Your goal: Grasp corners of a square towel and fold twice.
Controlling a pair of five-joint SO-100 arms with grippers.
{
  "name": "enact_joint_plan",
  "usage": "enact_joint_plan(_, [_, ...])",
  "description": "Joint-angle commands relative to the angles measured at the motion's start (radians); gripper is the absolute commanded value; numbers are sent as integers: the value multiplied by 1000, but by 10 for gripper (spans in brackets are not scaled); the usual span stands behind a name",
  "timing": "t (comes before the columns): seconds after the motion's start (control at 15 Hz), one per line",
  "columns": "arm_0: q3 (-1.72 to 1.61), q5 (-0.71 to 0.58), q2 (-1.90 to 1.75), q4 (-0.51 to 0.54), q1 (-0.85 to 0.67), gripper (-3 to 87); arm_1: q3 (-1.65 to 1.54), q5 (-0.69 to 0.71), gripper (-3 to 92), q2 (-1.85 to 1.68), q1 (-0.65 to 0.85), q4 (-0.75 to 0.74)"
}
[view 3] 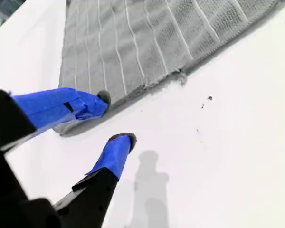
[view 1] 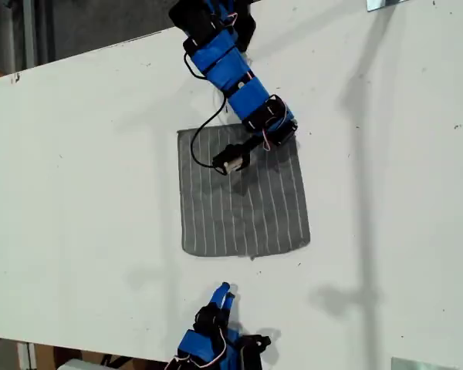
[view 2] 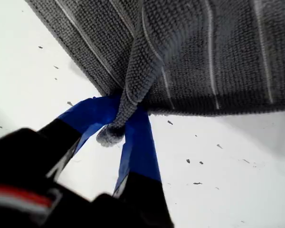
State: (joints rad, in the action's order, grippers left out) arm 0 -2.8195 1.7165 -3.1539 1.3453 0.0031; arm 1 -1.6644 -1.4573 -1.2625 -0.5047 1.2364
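First wrist view alone is showing my first gripper (view 2: pixel 118 130) pinching a towel (view 2: pixel 190 52) corner (view 2: pixel 110 134); exterior view's arm is hiding this. My second gripper (view 3: pixel 118 118) is hovering released over the tabletop (view 3: pixel 228 156).

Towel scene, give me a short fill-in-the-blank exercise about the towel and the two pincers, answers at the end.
1. My first gripper's pincer is shut on a ____ of the grey striped towel.
2. My second gripper's pincer is ____, holding nothing.
3. The towel's thin stripes are ____ in colour.
4. The towel lies on a ____ table.

Missing words: corner; open; white; white
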Motion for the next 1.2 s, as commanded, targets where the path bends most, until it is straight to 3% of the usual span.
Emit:
enact_joint_plan(0.0, [657,23,946,60,117,148,37,8,-1,2,9,11])
enact_joint_plan(0.13, [1239,17,1585,259,224,251,37,0,-1,8,0,11])
enact_joint_plan(0.27, [1427,17,1786,173,328,271,37,-3,-1,14,-11,11])
enact_joint_plan(0.6, [1448,204,1914,37,492,286,37,-3,-1,25,-15,14])
enact_joint_plan(1.13, [1718,117,2171,11,459,283,52,-3,-1,28,-21,23])
